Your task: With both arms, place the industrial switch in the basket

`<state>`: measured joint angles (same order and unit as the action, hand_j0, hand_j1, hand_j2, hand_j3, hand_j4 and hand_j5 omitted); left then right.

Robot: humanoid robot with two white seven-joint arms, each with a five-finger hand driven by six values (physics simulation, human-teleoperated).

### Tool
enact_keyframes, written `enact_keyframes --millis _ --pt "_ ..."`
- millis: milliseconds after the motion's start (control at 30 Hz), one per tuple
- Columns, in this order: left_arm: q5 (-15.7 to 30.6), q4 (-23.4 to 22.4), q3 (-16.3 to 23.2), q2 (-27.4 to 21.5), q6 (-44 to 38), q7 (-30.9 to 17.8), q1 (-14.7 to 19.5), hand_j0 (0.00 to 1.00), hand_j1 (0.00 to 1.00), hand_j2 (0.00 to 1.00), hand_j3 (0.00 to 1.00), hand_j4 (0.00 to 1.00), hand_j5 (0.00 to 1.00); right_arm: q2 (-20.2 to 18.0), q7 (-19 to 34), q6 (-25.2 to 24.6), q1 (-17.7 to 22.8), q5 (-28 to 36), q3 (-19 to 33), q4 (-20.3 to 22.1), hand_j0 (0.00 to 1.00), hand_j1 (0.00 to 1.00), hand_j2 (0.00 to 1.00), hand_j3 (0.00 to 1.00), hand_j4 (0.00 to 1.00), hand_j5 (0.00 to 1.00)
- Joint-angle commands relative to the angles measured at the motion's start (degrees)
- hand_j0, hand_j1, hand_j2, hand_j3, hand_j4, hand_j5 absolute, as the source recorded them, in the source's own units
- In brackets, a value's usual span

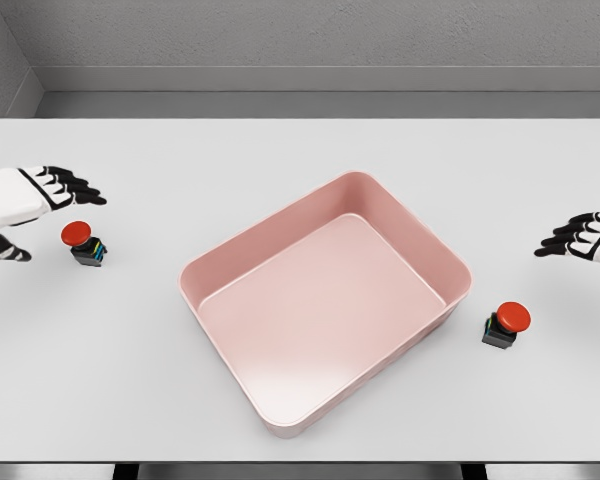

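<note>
Both hands' fingers [75, 187] spread, holding nothing

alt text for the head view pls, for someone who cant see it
A pink basket sits empty and angled mid-table, with a red-capped industrial switch on each side: left switch and right switch. The left hand hovers open just above-left of its switch. The right hand is open at the right edge, farther from its switch.
</note>
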<state>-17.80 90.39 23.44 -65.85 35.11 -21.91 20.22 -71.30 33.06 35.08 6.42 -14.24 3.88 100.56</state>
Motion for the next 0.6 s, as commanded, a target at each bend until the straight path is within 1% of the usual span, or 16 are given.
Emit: enact_keyframes --millis 0,133,200,233,267,300,333,433,467,500,533,567 --pt "0.1 -0.2 0.9 -0.1 -0.1 0.0 -0.1 1.00 1.00 1.00 1.00 1.00 1.00 0.0 -0.1 -0.1 0.0 1.1 0.0 0.0 1.00 1.00 1.00 1.00 1.00 1.00" --pt "-0.4 -0.7 0.9 0.2 -0.1 -0.3 0.1 1.00 1.00 1.00 1.00 1.00 1.00 0.4 -0.3 -0.1 -0.9 1.5 -0.8 0.1 1.00 1.00 1.00 1.00 1.00 1.00" --pt "-1.4 -1.1 0.8 0.8 -0.1 -0.4 0.1 1.00 1.00 1.00 1.00 1.00 1.00 1.7 -0.5 -0.1 -1.1 1.4 -2.2 0.1 1.00 1.00 1.00 1.00 1.00 1.00" --pt "-2.2 -1.2 0.8 1.5 -0.1 -0.4 0.2 1.00 1.00 1.00 1.00 1.00 1.00 3.9 -0.2 -0.1 -1.3 1.3 -3.1 0.0 1.00 1.00 1.00 1.00 1.00 1.00" --pt "-3.0 -1.2 0.8 1.9 -0.1 -0.4 0.3 1.00 1.00 1.00 1.00 1.00 1.00 8.1 1.7 -0.1 -2.9 1.1 -3.1 0.0 1.00 1.00 1.00 1.00 1.00 1.00" --pt "-3.1 -1.3 0.8 2.3 -0.1 -0.4 0.4 1.00 1.00 1.00 1.00 1.00 1.00 10.7 1.9 -0.1 -4.3 1.1 -3.1 0.0 1.00 1.00 1.00 1.00 1.00 1.00" --pt "-3.4 -1.3 0.8 2.8 -0.1 -0.4 0.5 1.00 1.00 1.00 1.00 1.00 1.00 10.1 1.9 -0.1 -5.1 1.4 -3.1 0.0 1.00 1.00 1.00 1.00 1.00 1.00" --pt "-5.0 -2.2 0.7 4.9 -0.1 -0.4 0.8 1.00 1.00 1.00 1.00 1.00 1.00 9.8 1.9 -0.1 -5.3 1.5 -2.6 -0.1 1.00 1.00 1.00 1.00 1.00 1.00" --pt "-5.3 -2.2 0.8 5.4 -0.1 -0.5 1.0 1.00 1.00 1.00 1.00 1.00 1.00 8.1 1.9 -0.1 -5.4 1.5 -2.6 -0.1 1.00 1.00 1.00 1.00 1.00 1.00" --pt "-6.1 -2.6 0.8 6.1 -0.1 -0.5 1.2 1.00 1.00 1.00 1.00 1.00 1.00 5.0 1.9 -0.1 -5.5 1.6 -3.2 -0.1 1.00 1.00 1.00 1.00 1.00 1.00" --pt "-6.4 -2.9 0.8 6.3 -0.1 -0.5 1.3 1.00 1.00 1.00 1.00 1.00 1.00 3.8 1.9 -0.1 -5.5 1.7 -3.6 -0.1 1.00 1.00 1.00 1.00 1.00 1.00" --pt "-6.5 -3.2 0.8 6.7 -0.1 -0.5 1.6 1.00 1.00 1.00 1.00 1.00 1.00 3.5 1.9 -0.1 -5.5 1.6 -3.6 -0.1 1.00 1.00 1.00 1.00 1.00 1.00"
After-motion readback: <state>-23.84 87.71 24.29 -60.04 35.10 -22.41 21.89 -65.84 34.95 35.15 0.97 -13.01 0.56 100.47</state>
